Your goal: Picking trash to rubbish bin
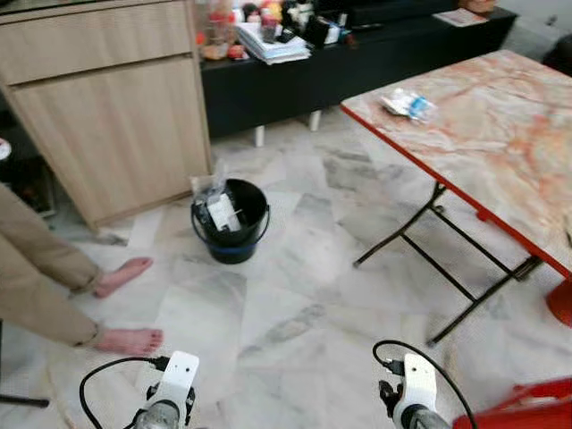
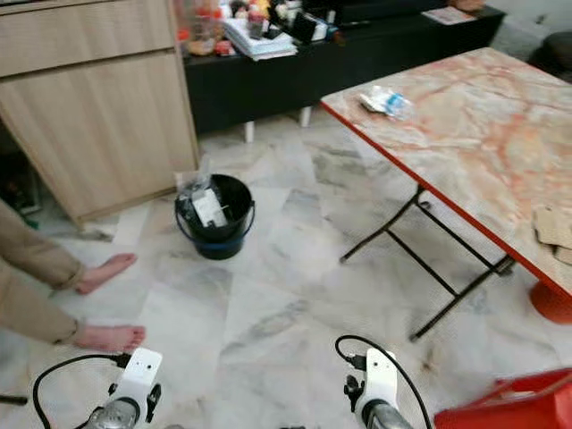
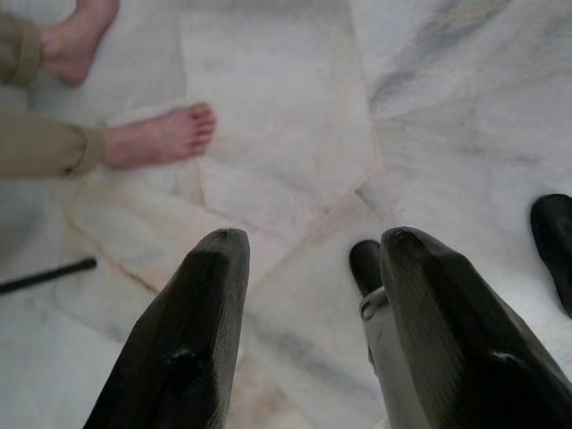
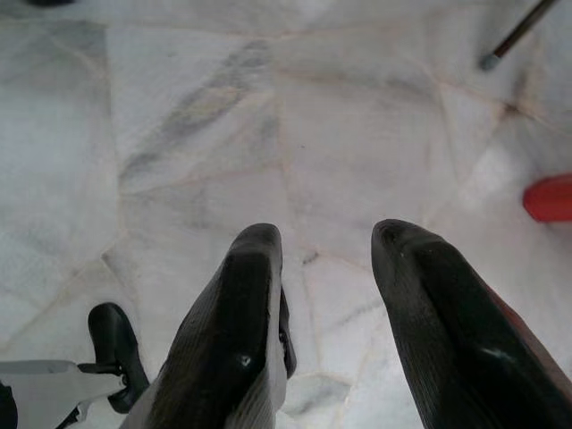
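A black bucket (image 1: 231, 221) serving as the rubbish bin stands on the marble floor ahead, with clear plastic and paper trash inside. A crumpled clear wrapper with blue print (image 1: 408, 105) lies near the far corner of the marble-top table (image 1: 500, 143). Both arms hang low at the bottom of the eye views. My left gripper (image 3: 308, 246) points down at the bare floor, open, with nothing between its fingers. My right gripper (image 4: 326, 237) is open too, over bare floor tiles.
A person's bare feet (image 1: 125, 273) and beige trouser legs are at the left, close to the bin. A wooden cabinet (image 1: 98, 107) and a low black shelf (image 1: 357, 63) stand at the back. Red plastic furniture (image 1: 527, 407) sits at the lower right. Brown cardboard pieces (image 2: 554, 228) lie on the table.
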Motion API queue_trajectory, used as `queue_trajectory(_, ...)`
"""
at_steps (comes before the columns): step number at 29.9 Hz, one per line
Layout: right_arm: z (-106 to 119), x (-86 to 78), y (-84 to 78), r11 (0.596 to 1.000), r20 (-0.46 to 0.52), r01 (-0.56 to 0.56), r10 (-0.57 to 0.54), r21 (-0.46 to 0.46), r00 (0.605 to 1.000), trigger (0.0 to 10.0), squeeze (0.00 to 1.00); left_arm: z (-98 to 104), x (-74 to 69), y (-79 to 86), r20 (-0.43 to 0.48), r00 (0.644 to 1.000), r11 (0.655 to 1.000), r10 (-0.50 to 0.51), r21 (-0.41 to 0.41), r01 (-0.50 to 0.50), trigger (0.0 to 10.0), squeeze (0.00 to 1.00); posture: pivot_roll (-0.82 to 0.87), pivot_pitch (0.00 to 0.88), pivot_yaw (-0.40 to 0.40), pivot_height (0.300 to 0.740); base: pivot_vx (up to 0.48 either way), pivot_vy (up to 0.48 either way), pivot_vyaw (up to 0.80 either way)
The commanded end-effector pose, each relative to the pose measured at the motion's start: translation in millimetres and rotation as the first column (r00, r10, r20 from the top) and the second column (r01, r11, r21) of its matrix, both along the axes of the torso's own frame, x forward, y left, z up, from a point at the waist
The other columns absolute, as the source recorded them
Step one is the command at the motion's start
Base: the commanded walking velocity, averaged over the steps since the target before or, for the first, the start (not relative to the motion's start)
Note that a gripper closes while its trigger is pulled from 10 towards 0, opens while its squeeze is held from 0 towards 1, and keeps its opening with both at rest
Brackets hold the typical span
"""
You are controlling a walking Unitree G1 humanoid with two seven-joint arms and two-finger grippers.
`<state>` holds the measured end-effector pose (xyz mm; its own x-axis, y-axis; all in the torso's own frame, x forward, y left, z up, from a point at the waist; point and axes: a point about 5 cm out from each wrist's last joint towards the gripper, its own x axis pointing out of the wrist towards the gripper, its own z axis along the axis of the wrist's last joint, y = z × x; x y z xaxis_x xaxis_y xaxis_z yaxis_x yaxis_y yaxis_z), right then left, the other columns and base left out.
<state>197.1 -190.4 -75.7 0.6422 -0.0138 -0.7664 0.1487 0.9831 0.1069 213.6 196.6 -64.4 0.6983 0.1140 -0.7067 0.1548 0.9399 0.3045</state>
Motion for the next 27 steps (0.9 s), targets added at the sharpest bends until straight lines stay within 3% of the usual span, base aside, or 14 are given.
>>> queue_trajectory(1,-2.3,-4.5,-1.6,1.000,-0.017,0.003,-0.003,-0.006,1.000,10.0,0.00,-3.0,-4.2,-1.6,-0.025,1.000,1.000,-0.016,-0.004,0.016,10.0,0.00,0.09,0.064,-0.084,0.740,0.000,0.000,-0.77)
queue_trajectory(5,-2.3,-4.4,-1.4,1.000,-0.017,0.003,-0.004,-0.006,1.000,10.0,0.00,-3.0,-4.1,-1.7,-0.026,1.000,1.000,-0.013,-0.007,0.013,10.0,0.00,0.09,0.053,-0.082,0.740,0.000,0.000,-0.77)
queue_trajectory(11,-2.0,-3.9,-1.2,1.000,-0.016,0.003,-0.003,-0.008,1.000,10.0,0.00,-3.2,-4.1,-1.5,-0.031,0.999,1.000,-0.012,-0.005,0.012,10.0,0.00,0.09,0.051,-0.081,0.740,0.000,0.342,-0.77)
queue_trajectory(27,-1.9,-4.0,-2.5,1.000,-0.016,0.006,-0.006,-0.013,1.000,10.0,0.00,-2.2,-2.8,-2.2,-0.023,0.999,0.999,-0.033,0.001,0.033,10.0,0.00,0.09,0.044,-0.076,0.740,0.000,0.000,-0.77)
